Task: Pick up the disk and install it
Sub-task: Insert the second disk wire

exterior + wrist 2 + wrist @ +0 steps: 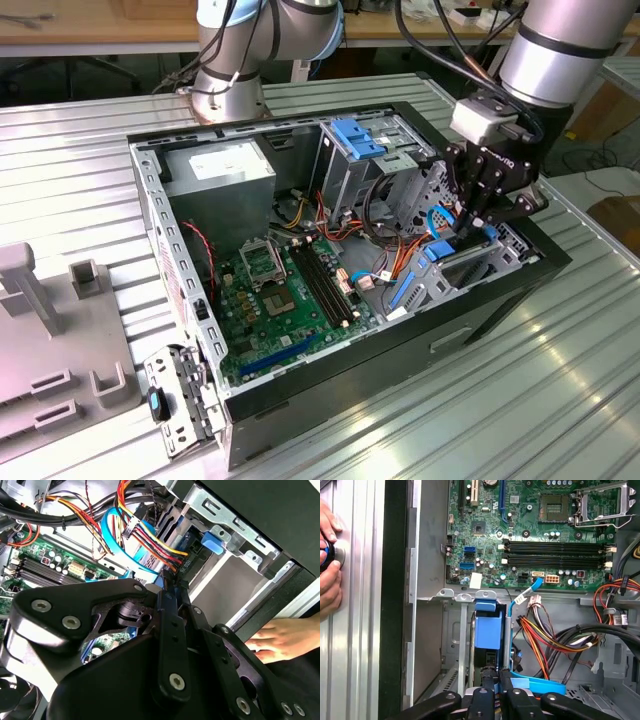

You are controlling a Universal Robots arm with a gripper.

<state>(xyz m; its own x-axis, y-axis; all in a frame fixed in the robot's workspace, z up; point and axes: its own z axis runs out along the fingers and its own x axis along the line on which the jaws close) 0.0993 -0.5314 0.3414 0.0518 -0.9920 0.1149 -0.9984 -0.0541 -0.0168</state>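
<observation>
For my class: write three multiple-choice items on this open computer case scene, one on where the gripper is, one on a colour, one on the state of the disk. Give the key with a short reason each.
1. Where is the gripper?
A. Over the drive bay at the exterior view's right end of the case
B. Over the power supply
C. Outside the case, above the grey fixture plate

2. What colour are the carrier rails of the disk?
A. Red
B. Blue
C. Yellow

3. How does the disk stand?
A. Flat on the motherboard
B. On the table outside the case
C. On edge in the bay slot, with the gripper closed on its end

Key:
1 A: in the exterior view it hangs over the bay at that end.
2 B: the first wrist view shows bright blue plastic.
3 C: the first wrist view shows it edgewise between the bay walls, with the fingers together at its near end.
</observation>
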